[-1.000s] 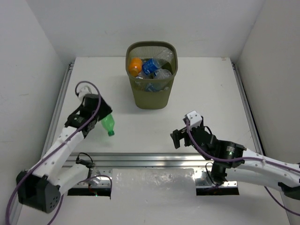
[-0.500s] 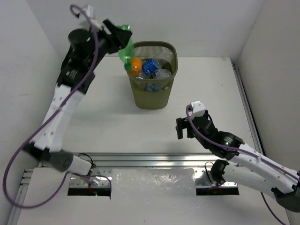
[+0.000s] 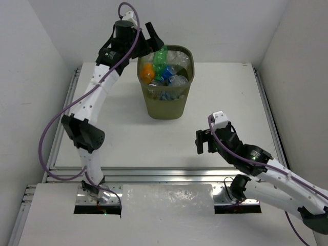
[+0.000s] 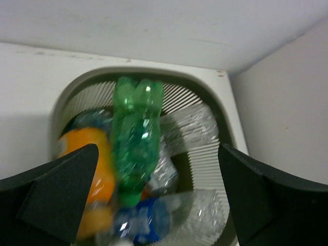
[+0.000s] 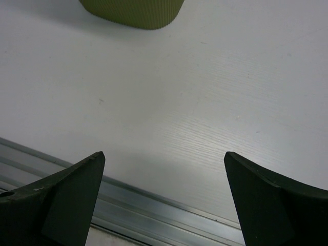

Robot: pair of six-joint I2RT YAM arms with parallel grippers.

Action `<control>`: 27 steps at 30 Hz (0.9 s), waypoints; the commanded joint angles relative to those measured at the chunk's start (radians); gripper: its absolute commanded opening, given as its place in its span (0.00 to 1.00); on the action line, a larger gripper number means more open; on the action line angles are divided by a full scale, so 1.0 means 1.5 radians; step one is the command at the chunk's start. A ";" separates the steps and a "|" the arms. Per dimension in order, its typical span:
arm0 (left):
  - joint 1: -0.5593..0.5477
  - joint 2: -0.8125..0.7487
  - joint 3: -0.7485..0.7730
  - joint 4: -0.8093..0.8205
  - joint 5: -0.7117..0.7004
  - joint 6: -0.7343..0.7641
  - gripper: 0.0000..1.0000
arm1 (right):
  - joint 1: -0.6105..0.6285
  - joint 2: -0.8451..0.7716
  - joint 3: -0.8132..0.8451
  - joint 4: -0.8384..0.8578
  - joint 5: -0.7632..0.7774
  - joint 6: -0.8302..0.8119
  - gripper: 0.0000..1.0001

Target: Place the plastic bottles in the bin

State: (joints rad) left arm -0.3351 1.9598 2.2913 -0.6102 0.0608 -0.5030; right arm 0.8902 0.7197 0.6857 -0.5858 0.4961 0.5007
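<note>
Green bottle: there it is, the green bottle (image 3: pixel 160 56) (image 4: pixel 134 154), inside the mouth of the bin (image 3: pixel 166 105) (image 4: pixel 220 102), at the rim on the left arm's side, above the pile.
Long axis: steep, close to upright in the top view. In the left wrist view it runs from the far rim toward the camera, lobed base at the far end, narrow end down in the heap. Its outline is smeared.
Bottle against the fingers: it sits in the gap of the left gripper (image 3: pixel 152 41) (image 4: pixel 158 148), nearer the left-hand finger in that view, with bin visible between it and both. Neither finger touches it.
Left fingers: spread wide, gripping nothing, high over the bin's rim.
Company in the bin: an orange bottle (image 3: pixel 147 72) (image 4: pixel 89 164) right beside the green one, a blue-labelled bottle (image 3: pixel 165 72) (image 4: pixel 148 223) at its lower end, crumpled clear bottles (image 3: pixel 179 64) across the rest.
Right fingers: the right gripper (image 3: pixel 204 142) (image 5: pixel 164 156) is wide apart too, low over bare white surface (image 3: pixel 118 102) (image 5: pixel 205 77), well apart from the bin, whose base (image 5: pixel 133 10) shows at the top of its view.
</note>
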 commanded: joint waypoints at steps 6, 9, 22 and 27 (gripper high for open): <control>-0.004 -0.485 -0.391 -0.011 -0.255 0.047 1.00 | -0.003 -0.044 0.127 -0.144 0.150 -0.009 0.99; -0.003 -0.673 -0.596 -0.005 -0.336 0.041 1.00 | -0.003 -0.049 0.146 -0.170 0.184 -0.013 0.99; -0.002 -0.984 -0.981 0.028 -0.375 0.104 1.00 | -0.003 -0.118 0.118 -0.214 0.224 -0.018 0.99; -0.002 -0.963 -0.994 0.051 -0.363 0.112 1.00 | -0.004 -0.121 0.113 -0.212 0.232 -0.007 0.99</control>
